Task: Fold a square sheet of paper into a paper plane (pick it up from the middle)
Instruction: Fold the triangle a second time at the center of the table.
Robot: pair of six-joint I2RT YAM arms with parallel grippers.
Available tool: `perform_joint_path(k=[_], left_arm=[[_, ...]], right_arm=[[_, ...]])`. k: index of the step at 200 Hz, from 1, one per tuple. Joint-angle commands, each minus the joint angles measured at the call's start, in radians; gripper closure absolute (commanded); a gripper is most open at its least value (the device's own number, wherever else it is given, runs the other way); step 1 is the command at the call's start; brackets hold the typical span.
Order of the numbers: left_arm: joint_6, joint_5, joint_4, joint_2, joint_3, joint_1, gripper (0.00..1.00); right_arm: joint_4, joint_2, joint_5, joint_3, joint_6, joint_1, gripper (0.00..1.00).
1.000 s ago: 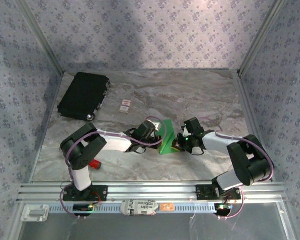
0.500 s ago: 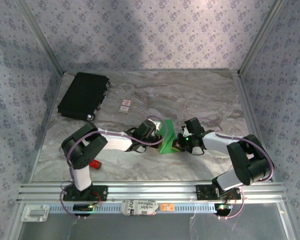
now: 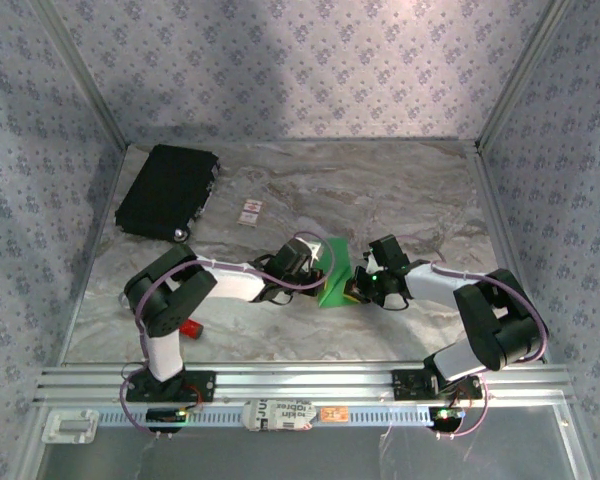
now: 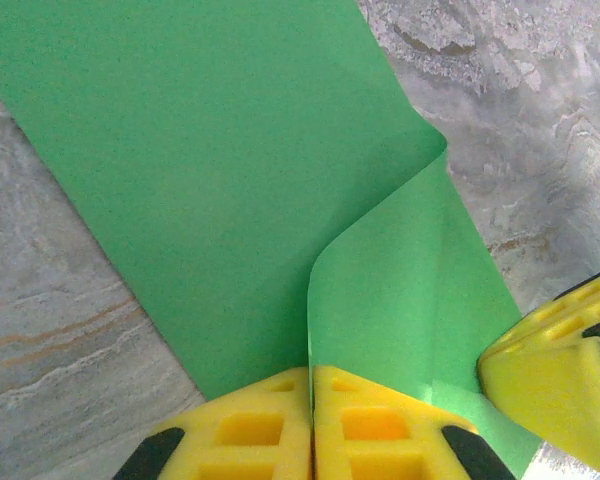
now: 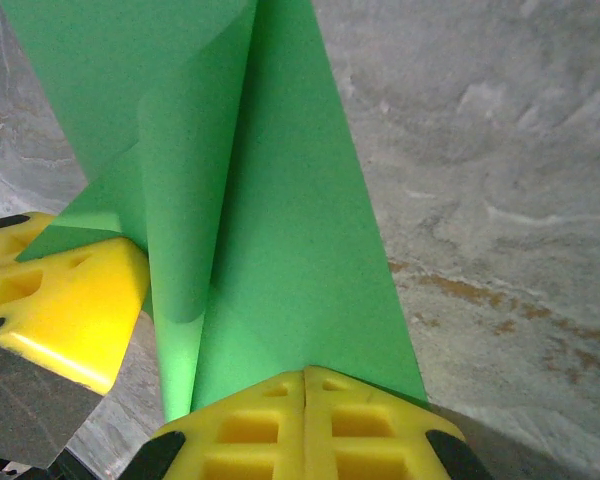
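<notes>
The marble table (image 3: 410, 190) sits inside patterned walls with metal rails along its sides. Its widest bare stretch runs from 12 to 3 o'clock, leaving free space for movement beyond and to the right of the arms. The black case (image 3: 168, 190) lies at 10 o'clock, close to the left rail and well apart from everything else. It has not moved in the last second. The left arm (image 3: 230, 285) and right arm (image 3: 480, 310) reach in from 7 and 5 o'clock and meet just on the 6 o'clock side of the table's middle. Their poses are almost the same as a second ago, with at most a hair's shift in the left elbow. Between them the square sheet of paper (image 3: 332, 275) stands tilted and partly lifted off the marble, in the same spot as before. In the left wrist view the near edge of the paper curls up from its flat part into a soft bend, and the far edges run straight across bare marble. The left gripper (image 4: 311, 385) has its yellow fingers pressed together on that raised edge. The right gripper (image 5: 305, 385) is likewise clamped on the sheet, which rises from it as a loose, cone-like fold, with the other gripper's yellow finger just beside at 8 o'clock. The red tool (image 3: 190, 327) lies at 8 o'clock, close beside the left arm's elbow. The small white card (image 3: 250, 210) lies at 11 o'clock from the sheet, with bare marble around it.
</notes>
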Motion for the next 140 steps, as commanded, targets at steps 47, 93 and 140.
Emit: perform_joint_path(k=[47, 93, 140], left_arm=[[0.034, 0.029, -0.010, 0.032, 0.027, 0.008, 0.92], [0.035, 0.023, -0.027, 0.037, 0.023, 0.009, 0.93], [0.018, 0.031, -0.021, 0.052, 0.000, 0.009, 0.94]], right_arm=[[-0.067, 0.029, 0.060, -0.023, -0.024, -0.010, 1.00], [-0.075, 0.028, 0.058, -0.022, -0.028, -0.012, 1.00], [-0.059, 0.002, 0.032, -0.003, -0.028, -0.021, 0.99]])
